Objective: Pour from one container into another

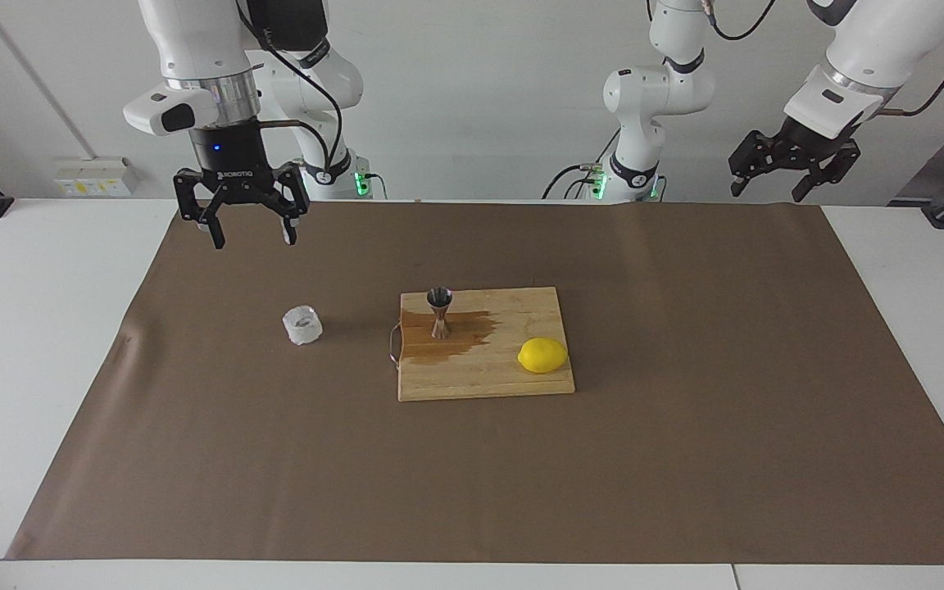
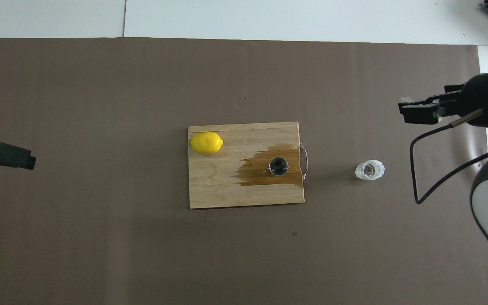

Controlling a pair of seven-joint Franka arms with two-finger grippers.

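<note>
The clear faceted glass cup [image 1: 302, 324] stands upright on the brown mat [image 1: 685, 459], beside the wooden board toward the right arm's end; it also shows in the overhead view [image 2: 370, 170]. The steel jigger [image 1: 439, 311] stands upright on the board [image 1: 480, 381], on a dark wet stain [image 1: 460, 340]; from above the jigger [image 2: 278, 166] shows its round mouth. My right gripper [image 1: 254, 240] hangs open and empty in the air over the mat at the right arm's end, apart from the cup. My left gripper [image 1: 767, 192] waits open and empty, raised at the left arm's end.
A yellow lemon [image 1: 542, 356] lies on the board's end toward the left arm. A metal handle [image 1: 392, 344] sticks out of the board's end toward the cup. The white table [image 1: 29, 369] borders the mat.
</note>
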